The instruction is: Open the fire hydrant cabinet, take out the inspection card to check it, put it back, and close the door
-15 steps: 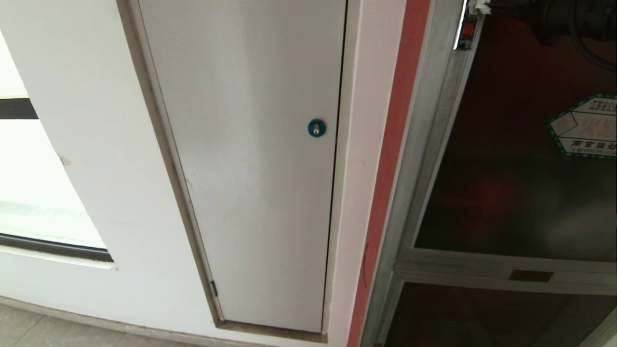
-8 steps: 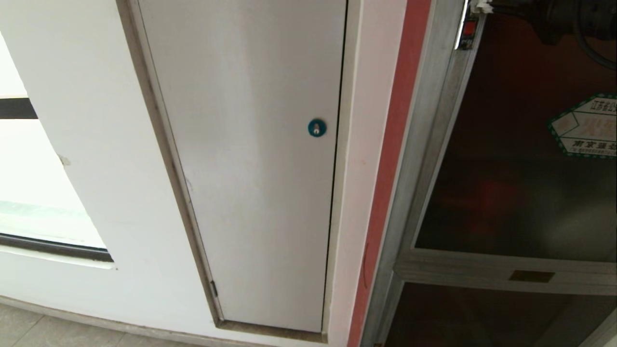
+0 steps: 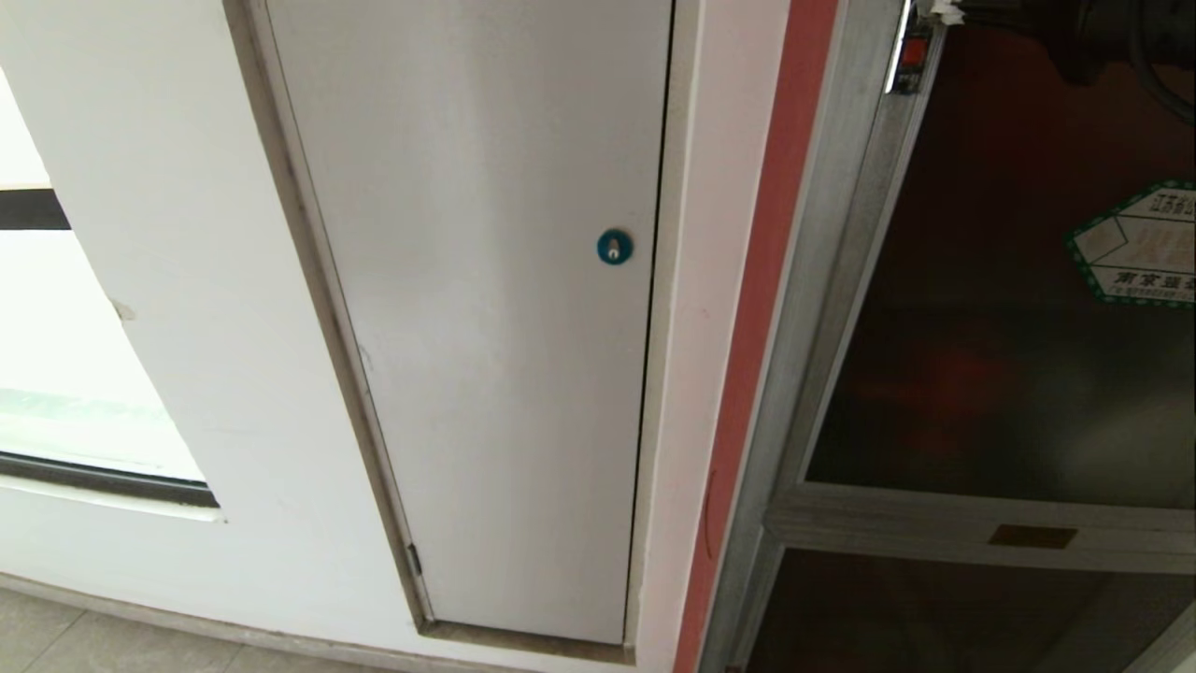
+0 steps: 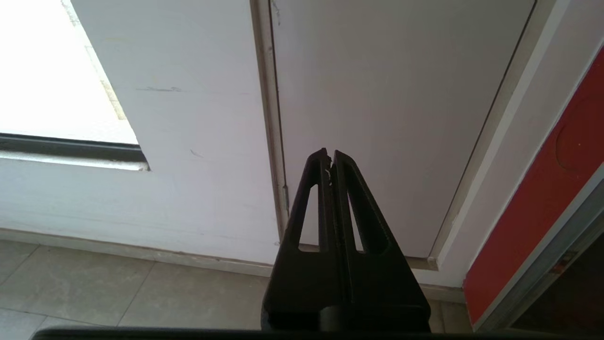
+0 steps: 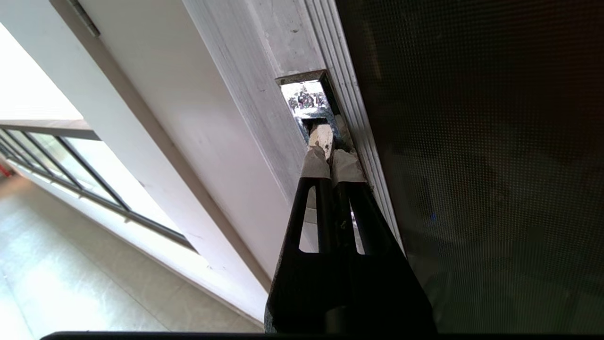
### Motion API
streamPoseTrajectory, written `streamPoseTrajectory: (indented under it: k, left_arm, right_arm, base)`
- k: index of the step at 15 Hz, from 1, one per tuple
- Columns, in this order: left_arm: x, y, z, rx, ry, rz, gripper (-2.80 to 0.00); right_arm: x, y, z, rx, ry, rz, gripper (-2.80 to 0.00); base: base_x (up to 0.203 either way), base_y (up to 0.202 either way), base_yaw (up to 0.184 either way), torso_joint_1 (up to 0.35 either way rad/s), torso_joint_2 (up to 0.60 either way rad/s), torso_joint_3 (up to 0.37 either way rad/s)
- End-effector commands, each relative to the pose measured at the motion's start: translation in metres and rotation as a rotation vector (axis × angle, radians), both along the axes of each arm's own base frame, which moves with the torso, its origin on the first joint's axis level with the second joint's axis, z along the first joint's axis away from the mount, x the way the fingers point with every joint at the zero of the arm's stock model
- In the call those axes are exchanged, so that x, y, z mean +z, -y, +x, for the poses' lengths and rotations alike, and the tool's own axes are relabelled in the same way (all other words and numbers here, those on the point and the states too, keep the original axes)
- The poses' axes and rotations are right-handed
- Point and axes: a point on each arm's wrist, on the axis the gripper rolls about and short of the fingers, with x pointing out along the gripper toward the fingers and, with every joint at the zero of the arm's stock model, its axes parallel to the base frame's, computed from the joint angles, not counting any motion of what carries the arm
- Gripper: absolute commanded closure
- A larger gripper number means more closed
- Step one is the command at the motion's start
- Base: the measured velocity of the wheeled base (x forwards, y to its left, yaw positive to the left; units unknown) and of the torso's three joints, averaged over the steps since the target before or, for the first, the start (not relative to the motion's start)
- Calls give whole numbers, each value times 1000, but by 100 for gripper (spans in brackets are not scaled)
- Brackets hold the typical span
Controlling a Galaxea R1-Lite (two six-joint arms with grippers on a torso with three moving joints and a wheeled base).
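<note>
The fire hydrant cabinet (image 3: 813, 308) stands at the right of the head view, a brushed-silver frame with red showing dimly behind the glass. Its door (image 3: 990, 374) is dark tinted glass with a green-bordered hexagonal sticker (image 3: 1135, 248). The red-and-chrome latch (image 3: 911, 56) sits at the door's upper left edge. My right gripper (image 3: 937, 11) is shut, and its taped tips (image 5: 328, 151) press into the chrome latch recess (image 5: 306, 99). My left gripper (image 4: 329, 156) hangs shut and empty, low before the white panel. The inspection card is hidden.
A plain white door (image 3: 486, 327) with a blue round lock (image 3: 614, 247) fills the middle. A window (image 3: 75, 374) lies at far left, floor tiles (image 3: 56, 636) below. Under the glass door is a lower dark panel with a brass plate (image 3: 1031, 536).
The latch edge and the sticker have shifted slightly to the right, and the right gripper's tips have moved with them. The left arm has not moved.
</note>
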Motion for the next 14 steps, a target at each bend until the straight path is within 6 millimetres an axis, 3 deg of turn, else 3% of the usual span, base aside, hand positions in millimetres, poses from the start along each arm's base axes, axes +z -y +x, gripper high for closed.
streamPoseTrajectory:
  k: [1,14]
  left_arm:
    - [0,0,0,0,-1,0,0]
    - [0,0,0,0,-1,0,0]
  right_arm:
    - [5,0,-7,9,19,4,0]
    - [17,-9,-31,73,61,13,0]
  base:
    - [0,0,0,0,0,0]
    - [0,0,0,0,0,0]
